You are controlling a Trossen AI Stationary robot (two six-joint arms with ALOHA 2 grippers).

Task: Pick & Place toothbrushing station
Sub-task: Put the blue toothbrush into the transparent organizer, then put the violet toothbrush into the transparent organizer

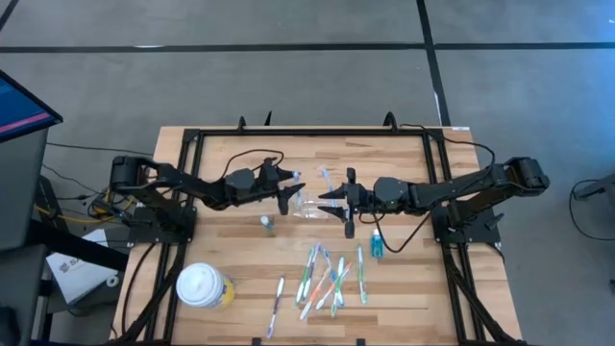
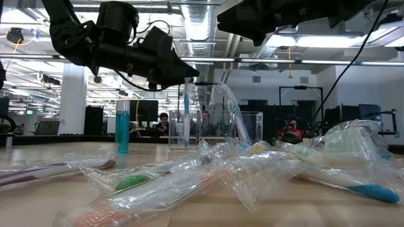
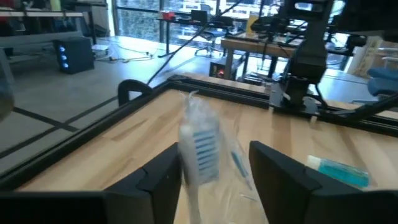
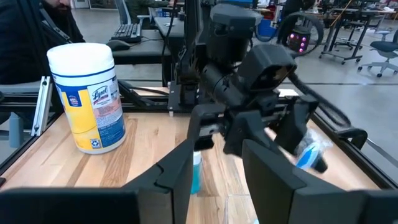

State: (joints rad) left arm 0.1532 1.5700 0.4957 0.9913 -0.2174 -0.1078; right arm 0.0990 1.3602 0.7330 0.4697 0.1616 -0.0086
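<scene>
The toothbrushing station (image 1: 309, 205), a clear oblong holder (image 2: 214, 129), stands on the table's middle between both grippers. A wrapped toothbrush (image 3: 198, 149) stands upright in it (image 2: 187, 104), its blue-and-white head between the fingers of my open left gripper (image 3: 214, 152), which reaches level from the table's left (image 1: 290, 197). A second wrapped brush (image 2: 230, 110) leans in the holder. My right gripper (image 1: 338, 202) hovers open on the holder's right side, higher up (image 4: 217, 152), with nothing between its fingers. My left gripper stands open, level, with a finger on each side of the wrapped toothbrush's head (image 3: 199, 140). The head is close to one finger (image 3: 168, 171); whether that finger touches the wrapper I cannot tell. The brush stands upright, its lower end in the holder.
Several wrapped toothbrushes (image 1: 327, 279) lie near the front edge. A white-lidded yellow wipes canister (image 1: 204, 286) stands front left. Two small teal tubes (image 1: 376, 245) (image 1: 267, 223) sit near the holder. A black frame (image 1: 312, 132) rims the table. People sit in the room behind.
</scene>
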